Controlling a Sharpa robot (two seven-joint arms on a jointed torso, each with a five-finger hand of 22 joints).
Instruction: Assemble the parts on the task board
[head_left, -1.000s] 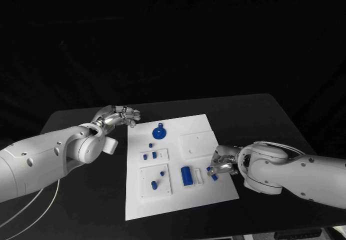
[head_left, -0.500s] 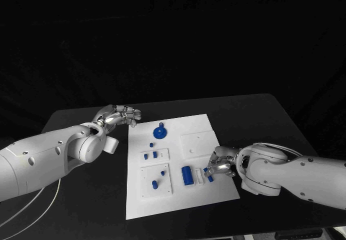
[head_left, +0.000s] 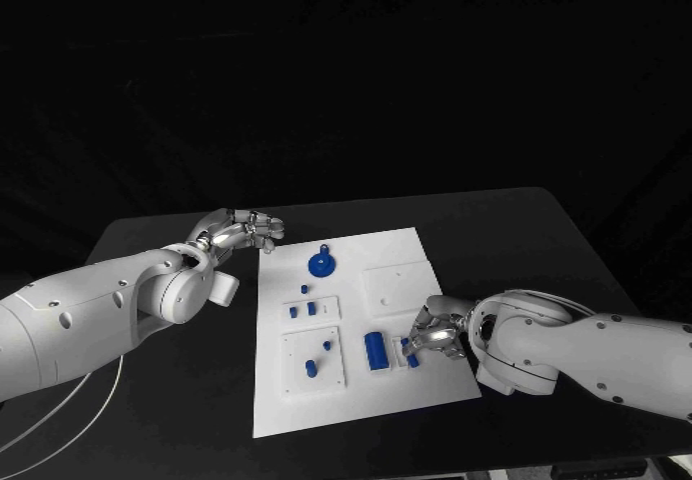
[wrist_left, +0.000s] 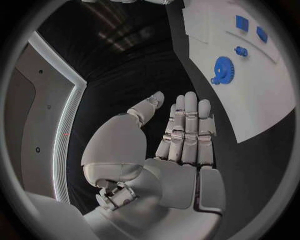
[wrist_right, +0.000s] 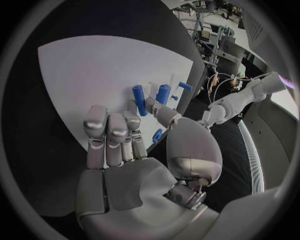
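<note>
Judging assembly early: several parts (head_left: 374, 350) lie loose on board (head_left: 368, 395). Right hand (head_left: 436, 336) fingers pinch a blue part; left hand (head_left: 240, 231) curled, holding nothing.

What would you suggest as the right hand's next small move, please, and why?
Probably open the fingers gently and set the small blue peg down at the white slot. The right hand sits at the white task board's right edge with its fingers around that peg, beside the blue cylinder; it already grips the peg. The left hand waits open off the board.
</note>
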